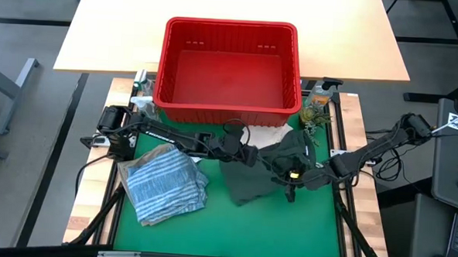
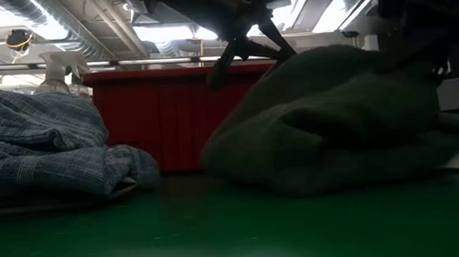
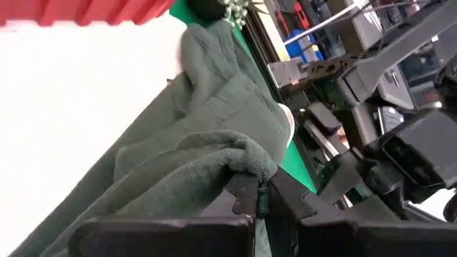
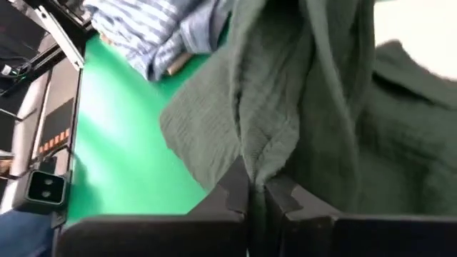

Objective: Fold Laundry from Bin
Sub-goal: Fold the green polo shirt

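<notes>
Left gripper (image 3: 260,196) | pinching dark green garment (image 1: 270,173) | right gripper (image 4: 255,193) | likewise, apparently

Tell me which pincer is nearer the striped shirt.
Left. The left pincer, shut on the dark green garment, sits just right of the striped shirt. The right pincer grips the same garment farther right.

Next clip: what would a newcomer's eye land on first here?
The big red bin at the table's far side, apparently empty. In front of it, on the green mat, both hands pinch the dark green garment: left hand, right hand. The blue-white striped shirt lies loosely folded at left.
</notes>
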Motion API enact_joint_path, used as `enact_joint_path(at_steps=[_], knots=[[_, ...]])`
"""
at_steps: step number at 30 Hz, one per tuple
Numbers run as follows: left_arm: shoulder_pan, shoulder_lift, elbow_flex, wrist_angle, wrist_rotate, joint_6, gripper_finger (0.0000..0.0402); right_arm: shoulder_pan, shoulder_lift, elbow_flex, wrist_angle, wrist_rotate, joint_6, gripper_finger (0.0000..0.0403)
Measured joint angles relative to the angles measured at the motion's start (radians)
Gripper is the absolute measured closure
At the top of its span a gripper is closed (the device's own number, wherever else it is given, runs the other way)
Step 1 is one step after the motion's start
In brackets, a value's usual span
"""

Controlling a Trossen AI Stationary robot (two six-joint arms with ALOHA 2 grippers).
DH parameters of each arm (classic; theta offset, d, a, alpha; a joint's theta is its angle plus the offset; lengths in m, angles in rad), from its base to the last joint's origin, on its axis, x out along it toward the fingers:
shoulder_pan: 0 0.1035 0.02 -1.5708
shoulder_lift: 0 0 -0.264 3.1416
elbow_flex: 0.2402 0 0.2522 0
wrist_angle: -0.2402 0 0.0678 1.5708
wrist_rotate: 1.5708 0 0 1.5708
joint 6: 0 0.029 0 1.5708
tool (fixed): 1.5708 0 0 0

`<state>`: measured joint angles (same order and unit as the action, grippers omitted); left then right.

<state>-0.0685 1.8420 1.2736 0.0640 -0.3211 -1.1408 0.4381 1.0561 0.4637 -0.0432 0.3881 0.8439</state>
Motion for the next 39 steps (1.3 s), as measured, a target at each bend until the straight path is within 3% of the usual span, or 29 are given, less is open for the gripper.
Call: enact_joint_path(at_steps=[12,24,31,35,39], knots=[[-0.006,0.0,0.0,0.0,-0.077,0.106,0.039,0.0,0.004,0.0,-0.034,-0.066,0.028,0.0396],[-0.005,0.0,0.0,0.0,-0.11,0.23,0.0299,0.0,0.004,0.0,-0.057,-0.105,0.073,0.0397],[0.004,-0.004,0.0,-0.002,-0.108,0.419,0.0265,0.0,0.005,0.0,-0.191,-0.095,0.147,0.0393],[0.01,-0.015,0.0,0.0,-0.032,0.569,0.0261,0.0,0.005,0.0,-0.212,-0.089,0.152,0.0393],[-0.008,-0.015,0.0,-0.007,0.132,0.605,0.0267,0.0,0.005,0.0,-0.213,-0.09,0.152,0.0392]])
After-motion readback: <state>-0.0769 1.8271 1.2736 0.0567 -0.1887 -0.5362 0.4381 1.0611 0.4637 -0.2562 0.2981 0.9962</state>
